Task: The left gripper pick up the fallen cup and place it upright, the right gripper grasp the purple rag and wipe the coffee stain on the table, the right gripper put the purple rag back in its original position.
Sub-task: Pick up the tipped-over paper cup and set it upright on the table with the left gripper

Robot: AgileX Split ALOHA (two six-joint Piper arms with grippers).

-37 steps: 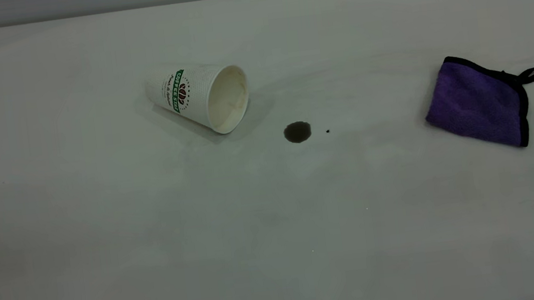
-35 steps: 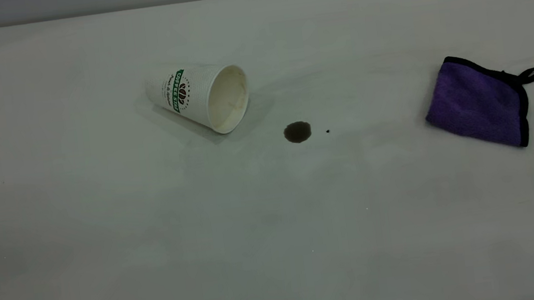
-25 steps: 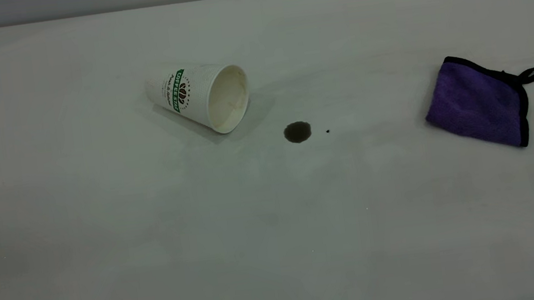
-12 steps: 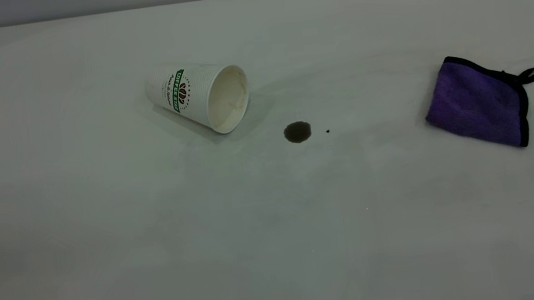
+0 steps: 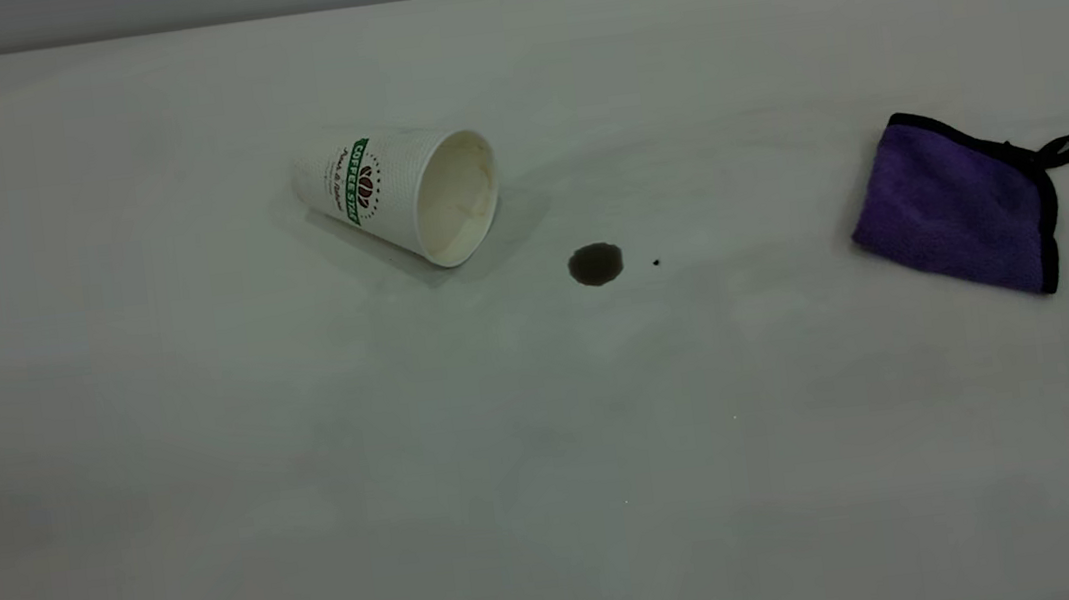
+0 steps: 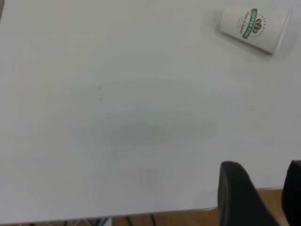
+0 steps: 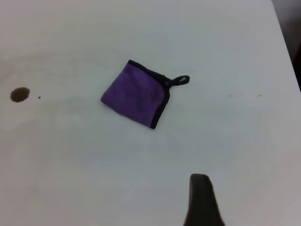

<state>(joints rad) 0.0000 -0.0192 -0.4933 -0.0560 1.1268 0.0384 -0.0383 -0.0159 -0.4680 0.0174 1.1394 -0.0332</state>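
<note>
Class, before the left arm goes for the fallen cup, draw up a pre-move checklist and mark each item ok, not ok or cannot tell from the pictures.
1. The cup is on its side, mouth toward the coffee stain, with nothing touching it: ok.
2. Left gripper open for the grasp: ok; its two fingers stand apart near the table edge, far from the cup.
3. Bare table between the left gripper and the cup: ok.
4. Purple rag lies folded, apart from the stain: ok.
5. Right gripper clear of the cup: ok, it sits short of the rag.
6. Right gripper open: cannot tell.
</note>
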